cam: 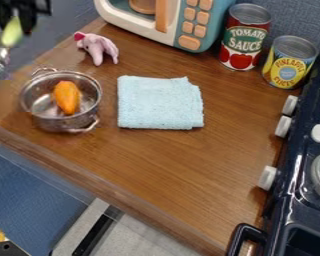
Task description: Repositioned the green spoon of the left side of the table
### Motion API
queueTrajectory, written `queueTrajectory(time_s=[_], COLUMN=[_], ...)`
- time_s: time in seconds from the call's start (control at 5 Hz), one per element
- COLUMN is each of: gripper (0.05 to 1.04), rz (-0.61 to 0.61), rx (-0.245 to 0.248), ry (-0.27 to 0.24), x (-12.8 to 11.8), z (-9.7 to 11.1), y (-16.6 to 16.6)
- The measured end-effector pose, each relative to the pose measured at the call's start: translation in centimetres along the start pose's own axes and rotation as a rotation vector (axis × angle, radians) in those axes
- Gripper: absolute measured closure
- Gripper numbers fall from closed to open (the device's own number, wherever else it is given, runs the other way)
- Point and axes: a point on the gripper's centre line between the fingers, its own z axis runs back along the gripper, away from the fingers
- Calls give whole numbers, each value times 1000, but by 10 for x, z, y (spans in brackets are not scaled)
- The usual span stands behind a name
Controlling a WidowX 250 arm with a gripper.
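By the left end of the bench (189, 165), the gripper (18, 26) clasps the green spoon (12, 33) by its handle, long axis steep, metal bowl lowermost.

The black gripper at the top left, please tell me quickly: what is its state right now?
Gripper: closed on the green spoon, which hangs with its metal end down.

The gripper (15, 25) holds the green spoon (11, 34) at upper left; a metal pot (54, 123) containing an orange vegetable (66, 97) stands beside a blue cloth (160, 103).
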Motion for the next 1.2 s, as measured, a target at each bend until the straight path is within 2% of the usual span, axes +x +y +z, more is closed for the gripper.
queueTrajectory(time_s=[0.2,0.4,0.6,0.8,1.0,1.2], gripper=[690,690,690,690,690,690], rz=[111,295,513,646,746,813], rx=[48,145,191,217,221,177], ry=[-87,-204,-314,-348,-357,-352], x=[19,36,56,68,83,92], z=[11,16,16,6,-11,-25], y=[11,18,14,19,19,7])
